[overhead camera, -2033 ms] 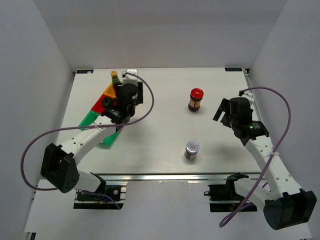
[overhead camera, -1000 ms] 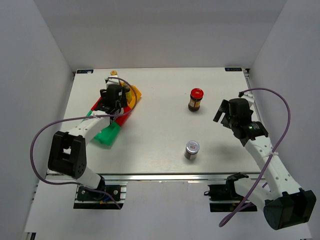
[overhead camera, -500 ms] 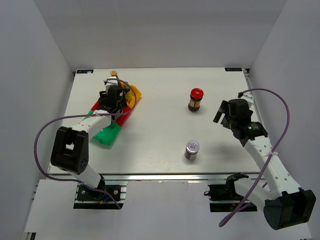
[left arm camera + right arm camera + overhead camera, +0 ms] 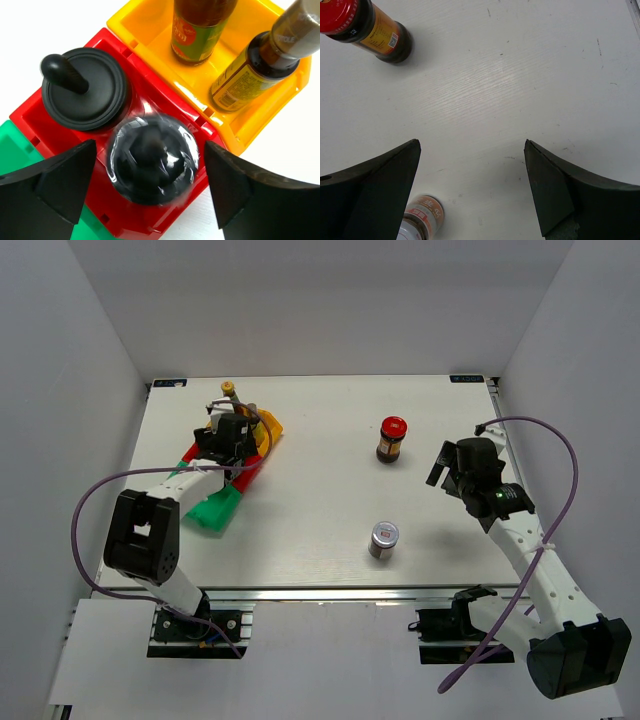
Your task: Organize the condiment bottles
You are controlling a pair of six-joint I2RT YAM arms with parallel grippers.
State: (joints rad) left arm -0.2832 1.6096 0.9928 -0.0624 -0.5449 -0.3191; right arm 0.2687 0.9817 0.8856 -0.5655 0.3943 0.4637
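Observation:
In the left wrist view two black-capped shakers stand in the red tray (image 4: 167, 102): one with a knob (image 4: 82, 87) and a blurred one (image 4: 152, 160) nearer me. Two slim sauce bottles (image 4: 200, 30) (image 4: 250, 75) stand in the yellow tray (image 4: 145, 25). My left gripper (image 4: 150, 150) is open, its fingers either side of the nearer shaker, above it; it shows over the trays in the top view (image 4: 228, 435). The red-capped dark jar (image 4: 392, 438) and the silver-lidded jar (image 4: 383, 538) stand on the table. My right gripper (image 4: 450, 465) is open and empty, right of both jars.
The green tray (image 4: 215, 508) adjoins the red tray (image 4: 250, 470) and yellow tray (image 4: 270, 428) in a diagonal row at the left. White walls enclose the table on three sides. The right wrist view shows the red-capped jar (image 4: 365, 27) at the upper left and the silver-lidded jar (image 4: 417, 222) at the bottom, partly behind the left finger.
The left gripper has shifted left over the trays; in the last half second it barely moved. The right arm and both jars are unmoved.

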